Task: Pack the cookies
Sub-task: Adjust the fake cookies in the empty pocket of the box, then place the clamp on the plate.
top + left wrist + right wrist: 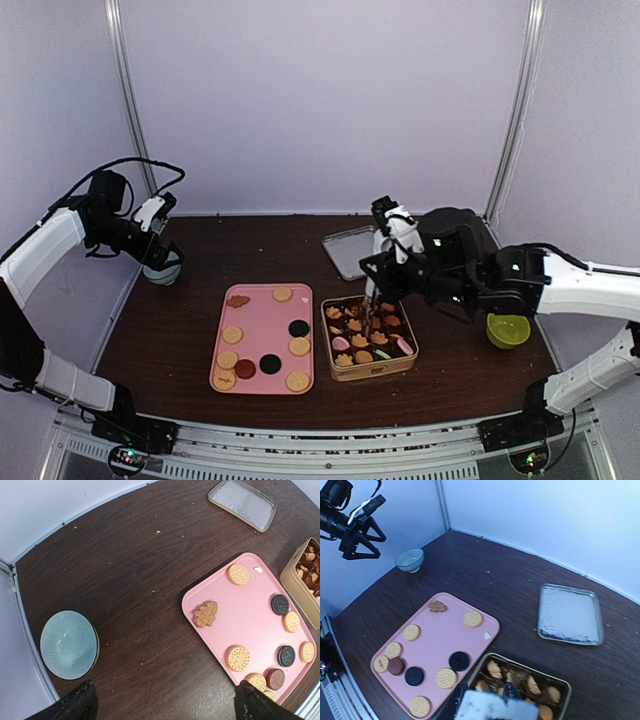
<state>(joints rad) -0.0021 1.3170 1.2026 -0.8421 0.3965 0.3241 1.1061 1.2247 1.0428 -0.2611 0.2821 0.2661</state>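
Looking down from the top camera, the cookies [283,294] are split between two spots in the middle of the table. About ten lie loose on the pink tray [262,312]: mostly round tan ones with a dotted face, two black sandwich-type ones, one dark red near the near-left corner, and a brown leaf-shaped one at the far-left corner. The rest fill the gold tin [374,372] just right of the tray. They sit in brown paper cups and are mostly tan, with a couple of pink ones and a green one along the near row.

The right gripper [372,315] holds tongs that point down into the tin. Their tips look narrow, but honestly I can't tell if they're pinching a cookie, since the wrist view is blurry there. The left gripper [372,544] hangs in the air at the far left with its fingers spread wide and nothing in them, close to a teal bowl [162,268].

The tin's silver lid [348,250] lies flat beyond the tin, and a green bowl [507,330] sits to the right.
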